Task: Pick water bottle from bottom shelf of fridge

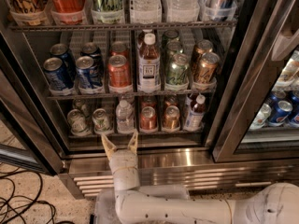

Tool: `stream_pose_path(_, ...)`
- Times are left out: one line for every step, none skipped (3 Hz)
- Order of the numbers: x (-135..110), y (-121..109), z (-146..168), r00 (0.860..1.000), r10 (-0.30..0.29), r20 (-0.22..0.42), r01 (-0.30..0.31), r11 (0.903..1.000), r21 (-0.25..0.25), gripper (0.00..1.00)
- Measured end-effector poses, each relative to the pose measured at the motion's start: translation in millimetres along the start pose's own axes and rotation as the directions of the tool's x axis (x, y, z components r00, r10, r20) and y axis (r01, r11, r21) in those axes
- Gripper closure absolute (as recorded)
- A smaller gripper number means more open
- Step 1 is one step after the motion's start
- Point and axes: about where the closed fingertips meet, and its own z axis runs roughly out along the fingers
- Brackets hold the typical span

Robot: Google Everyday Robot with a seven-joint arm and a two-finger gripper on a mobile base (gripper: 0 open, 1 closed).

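The fridge (154, 160) stands open before me, with a steel frame and wire racks. On its bottom shelf (140, 133) a small clear water bottle (124, 117) with a white cap stands third from the left, between a green can and an orange can. My gripper (120, 143) is open, its two pale fingers pointing up at the shelf's front edge, just below and slightly left of the water bottle, apart from it. The white arm (187, 209) reaches in from the bottom right.
Cans (102, 120) and a small tea bottle (194, 114) share the bottom shelf. The middle rack holds cans and a tall tea bottle (149, 63). A glass door frame (243, 78) stands on the right, a louvred grille (187, 178) below, black cables (18, 199) on the floor left.
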Motion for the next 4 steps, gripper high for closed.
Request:
stream_pose_path(-7, -9, -1, 1.000, -0.008, 0.028, 0.007, 0.9995, 0.032, 0.25)
stream_pose_path(-16, -10, 1, 0.997, -0.046, 0.062, 0.044, 0.9984, 0.036, 0.29)
stream_pose_path(-15, -8, 6, 0.991, -0.115, 0.073, 0.111, 0.9925, 0.050, 0.29)
stream_pose_path(-10, -2, 13, 0.981, -0.183, 0.070, 0.179, 0.9819, 0.062, 0.29)
